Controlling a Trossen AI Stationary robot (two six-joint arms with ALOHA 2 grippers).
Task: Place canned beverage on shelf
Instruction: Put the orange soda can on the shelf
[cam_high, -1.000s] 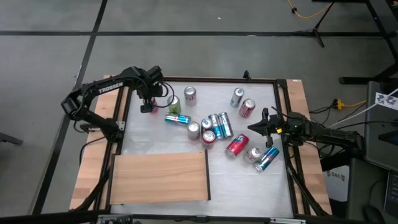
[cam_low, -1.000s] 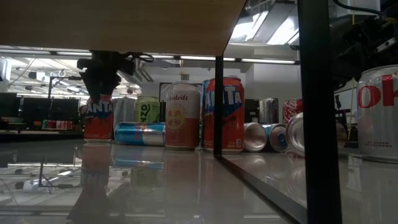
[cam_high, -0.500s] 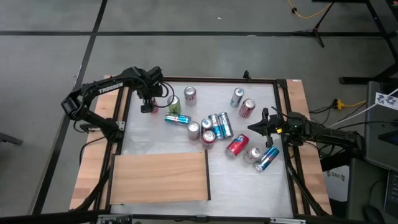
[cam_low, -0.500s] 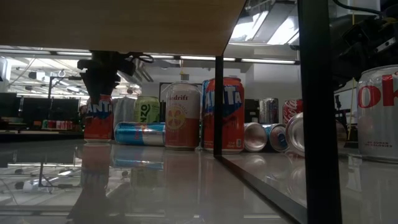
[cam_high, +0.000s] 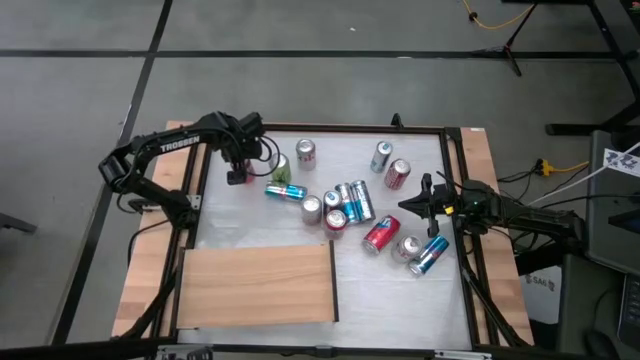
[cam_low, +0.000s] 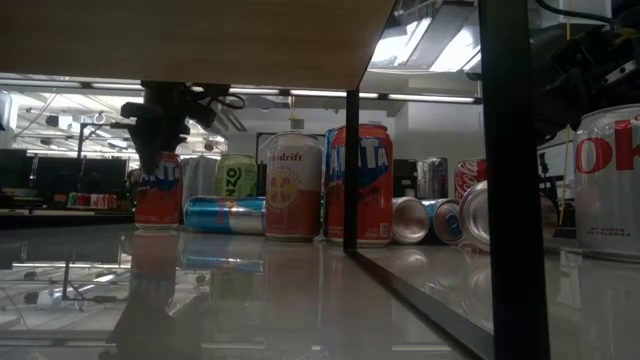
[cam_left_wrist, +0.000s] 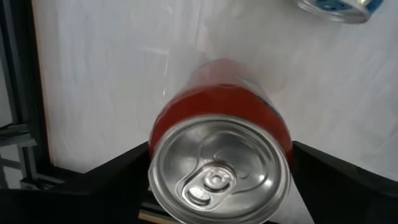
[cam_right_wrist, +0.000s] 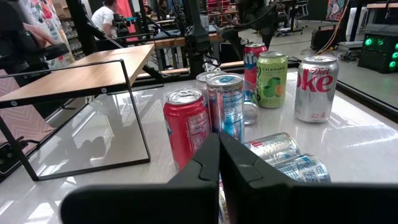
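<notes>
Over the tabletop's far-left corner, my left tool (cam_high: 238, 167) straddles the upright orange can (cam_left_wrist: 219, 165), fingers open, not gripping; next: close, lift toward the shelf (cam_high: 255, 285).

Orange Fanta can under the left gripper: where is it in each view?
High: mostly hidden beneath the left gripper, far-left of the table.
Low: Fanta can upright at left.
Left wrist: lid centred between the fingers.
Right wrist: not identifiable.
Shared landmark: green can beside it.
</notes>
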